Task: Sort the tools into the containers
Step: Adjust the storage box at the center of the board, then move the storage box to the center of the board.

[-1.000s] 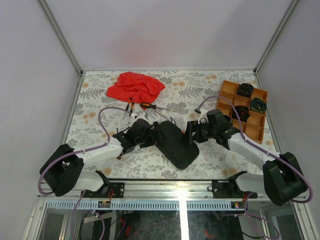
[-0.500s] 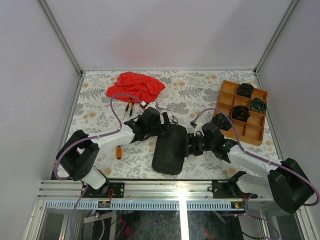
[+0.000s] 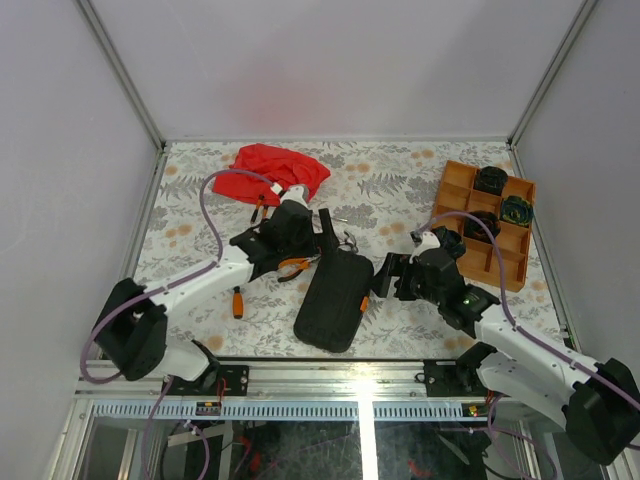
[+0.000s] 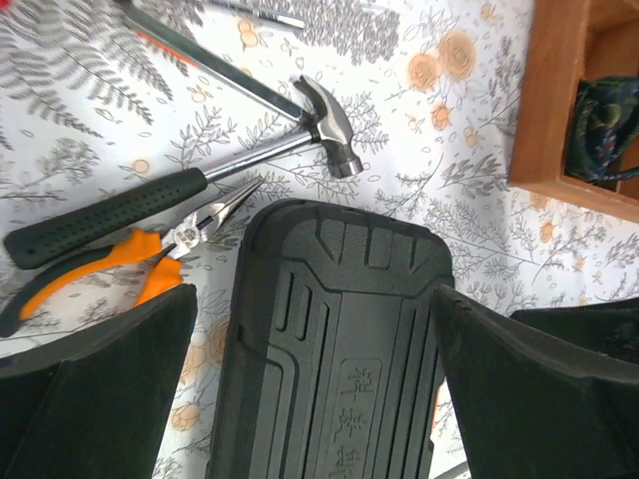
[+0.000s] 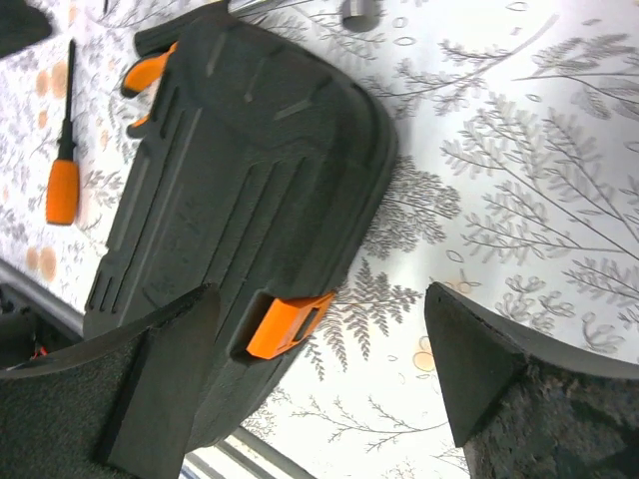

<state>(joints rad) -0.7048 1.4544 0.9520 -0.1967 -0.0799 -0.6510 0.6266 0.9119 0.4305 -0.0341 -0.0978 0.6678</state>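
Note:
The black ribbed case [image 3: 335, 290] lies shut on the table, its orange latch [image 3: 363, 305] on the right side. My left gripper [image 3: 318, 245] hovers open over the case's far end; in the left wrist view the case [image 4: 339, 329] fills the gap of the left gripper [image 4: 315, 339], untouched. Beyond it lie the hammer [image 4: 329, 125] and orange pliers [image 4: 120, 264]. My right gripper [image 3: 385, 272] stands open beside the latch [image 5: 290, 324], which sits between the fingers [image 5: 150, 379] without contact. An orange screwdriver [image 3: 237, 302] lies left of the case. The orange tray [image 3: 455, 190] holds four coiled bundles [image 3: 490, 180].
A red cloth [image 3: 272, 170] lies crumpled at the back left, with two more screwdrivers [image 3: 258, 212] just in front of it. The tray stands against the right wall. Metal rails run along the table's near edge [image 3: 350, 375].
The case has swung round so that its far end leans slightly right. My left gripper has lifted off toward the case's far end, and the right gripper has drawn back to the latch side. Both jaws widened.

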